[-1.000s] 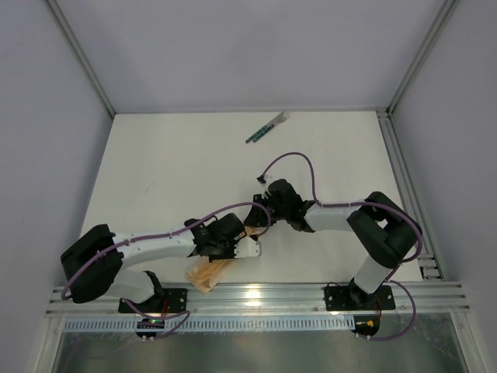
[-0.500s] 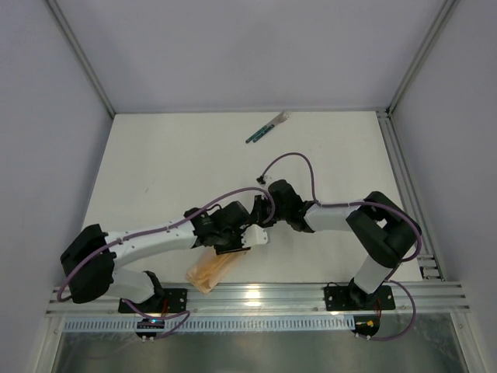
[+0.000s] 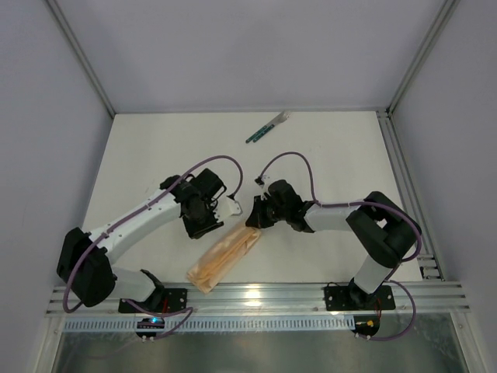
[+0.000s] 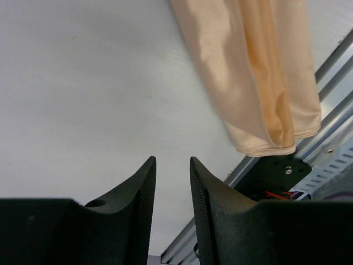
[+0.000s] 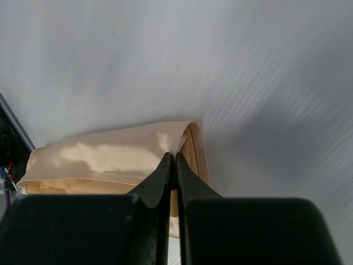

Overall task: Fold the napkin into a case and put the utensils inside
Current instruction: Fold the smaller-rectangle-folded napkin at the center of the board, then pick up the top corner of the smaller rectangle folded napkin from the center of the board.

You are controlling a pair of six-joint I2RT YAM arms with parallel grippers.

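While the right gripper [image 5: 172, 157] has its fingers pressed together, apparently pinching the far-right end of the folded napkin [image 3: 225, 256], the cloth's long axis runs from that grip diagonally to the near left, ending by the rail [image 3: 264, 295]. The left gripper [image 4: 172, 162], jaws slightly apart and empty, hovers just left of that end. The utensils [image 3: 268, 128] lie well apart, far across the table, pointing far-right.

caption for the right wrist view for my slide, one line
right fingers pinched shut on the end of the folded peach napkin, which lies on the white table
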